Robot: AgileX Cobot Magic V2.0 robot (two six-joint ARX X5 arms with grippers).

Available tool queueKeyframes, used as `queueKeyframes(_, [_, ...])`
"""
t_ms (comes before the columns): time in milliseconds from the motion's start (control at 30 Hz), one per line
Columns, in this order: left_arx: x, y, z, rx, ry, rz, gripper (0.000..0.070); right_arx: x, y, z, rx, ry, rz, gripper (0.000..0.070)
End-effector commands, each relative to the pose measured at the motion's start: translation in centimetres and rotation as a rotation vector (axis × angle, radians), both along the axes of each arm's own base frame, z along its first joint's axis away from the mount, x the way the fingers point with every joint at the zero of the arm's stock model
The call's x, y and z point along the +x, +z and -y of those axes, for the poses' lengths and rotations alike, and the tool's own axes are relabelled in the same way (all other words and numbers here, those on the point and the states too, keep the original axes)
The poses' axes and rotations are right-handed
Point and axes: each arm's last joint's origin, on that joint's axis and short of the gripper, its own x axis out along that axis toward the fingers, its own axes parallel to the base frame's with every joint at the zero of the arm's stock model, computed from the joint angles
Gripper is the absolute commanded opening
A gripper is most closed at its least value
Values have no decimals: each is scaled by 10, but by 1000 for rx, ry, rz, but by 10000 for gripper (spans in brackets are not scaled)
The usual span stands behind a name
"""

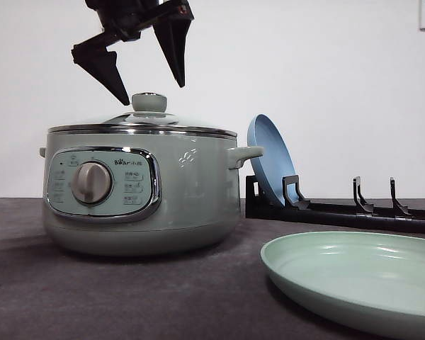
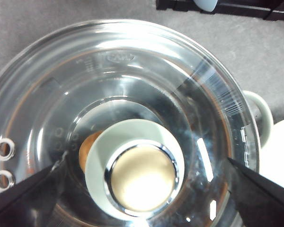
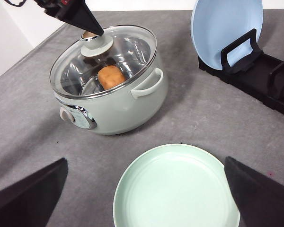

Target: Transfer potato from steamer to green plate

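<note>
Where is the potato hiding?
The potato sits inside the steamer under its closed glass lid, on the left side of the table, with the green plate lying empty nearby.

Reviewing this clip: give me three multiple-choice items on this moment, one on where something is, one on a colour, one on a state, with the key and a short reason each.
1. Where is the potato?
A. On the green plate
B. Inside the steamer, under the lid
C. On the table beside the rack

2. What colour is the plate standing in the rack?
A. Blue
B. Green
C. White

3. How is the left gripper?
A. Shut on the knob
B. Open, above the knob
C. Shut on the potato

Key: 1 B, the potato shows through the glass lid of the steamer, and the green plate is bare. 2 A, the blue plate leans upright in the rack. 3 B, the fingers are spread apart just over the knob, not touching it.
</note>
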Motion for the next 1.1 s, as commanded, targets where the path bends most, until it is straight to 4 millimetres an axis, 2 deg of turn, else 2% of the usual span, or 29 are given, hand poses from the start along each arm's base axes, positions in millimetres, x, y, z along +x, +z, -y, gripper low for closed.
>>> queueKeyframes(0, [6,-2,6,6,2,11,675,0,4,0,12,0,11,700])
queueKeyframes(100, [7,-4,6,21,5,14,625,0,4,0,12,-1,12,700])
queueKeyframes(533, [4,-5,12,24,-12,10,612,0,4,0,12,-1,12,700])
queueKeyframes(600, [3,-5,15,25,-22,9,556,0,4,0,12,-1,12,700])
queueKeyframes(733, [2,-8,21,47,-34,14,528,0,4,0,12,-1,12,700])
queueKeyframes(800, [2,-10,23,81,-25,22,480,0,4,0,12,-1,12,700])
queueKeyframes(1000, [3,-17,29,96,-35,5,464,0,4,0,12,-1,12,700])
queueKeyframes(1033, [3,-18,29,97,-35,3,448,0,4,0,12,-1,11,700])
queueKeyframes(1067, [3,-18,30,97,-35,2,401,0,4,0,12,-1,11,700])
